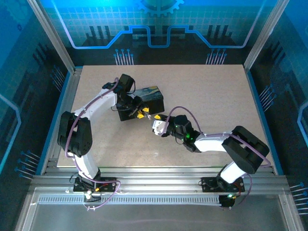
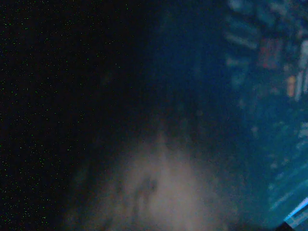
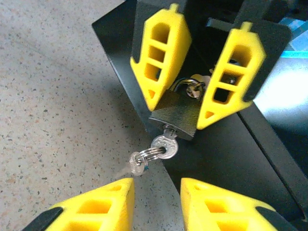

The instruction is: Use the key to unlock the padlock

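Right gripper (image 3: 156, 185) stands open and empty near the key (image 3: 165, 144), which sits in the padlock (image 3: 174, 120) clamped by the left gripper (image 3: 178, 111).

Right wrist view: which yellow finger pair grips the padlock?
Upper pair, the left gripper, clamps the small dark padlock; lower pair, the right gripper, gapes short of the silvery key.

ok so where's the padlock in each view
top external: padlock is a speck left of centre, at the left claw's yellow tips, by the box's near edge.
left wrist: too dark and blurred to tell.
right wrist: upper middle, between the left claw's yellow fingers, key in its underside.
shared landmark: those yellow fingers against the dark box.
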Robot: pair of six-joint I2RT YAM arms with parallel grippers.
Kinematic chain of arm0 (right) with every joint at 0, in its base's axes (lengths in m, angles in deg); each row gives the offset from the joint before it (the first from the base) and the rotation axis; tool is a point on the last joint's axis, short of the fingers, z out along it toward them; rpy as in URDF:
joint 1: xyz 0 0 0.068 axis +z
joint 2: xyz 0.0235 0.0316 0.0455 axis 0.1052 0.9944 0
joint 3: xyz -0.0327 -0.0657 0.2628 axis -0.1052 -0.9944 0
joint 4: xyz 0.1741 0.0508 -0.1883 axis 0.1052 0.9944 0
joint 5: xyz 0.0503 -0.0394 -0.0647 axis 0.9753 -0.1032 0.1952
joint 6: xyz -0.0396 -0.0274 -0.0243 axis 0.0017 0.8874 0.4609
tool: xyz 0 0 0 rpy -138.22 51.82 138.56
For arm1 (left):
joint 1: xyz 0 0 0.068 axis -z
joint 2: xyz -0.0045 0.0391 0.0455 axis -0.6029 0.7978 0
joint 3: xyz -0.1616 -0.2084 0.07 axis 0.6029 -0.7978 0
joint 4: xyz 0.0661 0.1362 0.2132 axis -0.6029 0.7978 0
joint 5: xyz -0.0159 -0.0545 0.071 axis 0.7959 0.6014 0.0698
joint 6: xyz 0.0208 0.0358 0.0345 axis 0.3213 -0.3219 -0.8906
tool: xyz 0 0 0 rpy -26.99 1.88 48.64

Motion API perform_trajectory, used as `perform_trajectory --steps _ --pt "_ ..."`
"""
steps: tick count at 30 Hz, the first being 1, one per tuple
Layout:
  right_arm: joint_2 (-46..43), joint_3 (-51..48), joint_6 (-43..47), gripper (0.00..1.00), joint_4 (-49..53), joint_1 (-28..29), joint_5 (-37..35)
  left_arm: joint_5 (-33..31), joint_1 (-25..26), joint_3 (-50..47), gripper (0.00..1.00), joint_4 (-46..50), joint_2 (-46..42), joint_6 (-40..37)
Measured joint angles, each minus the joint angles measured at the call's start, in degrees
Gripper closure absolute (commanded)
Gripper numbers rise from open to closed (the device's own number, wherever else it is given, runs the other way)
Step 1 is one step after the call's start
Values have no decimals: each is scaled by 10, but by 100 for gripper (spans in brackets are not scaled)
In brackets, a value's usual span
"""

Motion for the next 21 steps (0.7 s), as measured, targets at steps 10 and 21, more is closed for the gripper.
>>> perform_trajectory --steps 10,21 --pt "45 23 24 69 -39 5 -12 3 0 8 100 4 8 0" --pt "86 50 33 70 -59 6 -17 5 0 9 100 4 9 0"
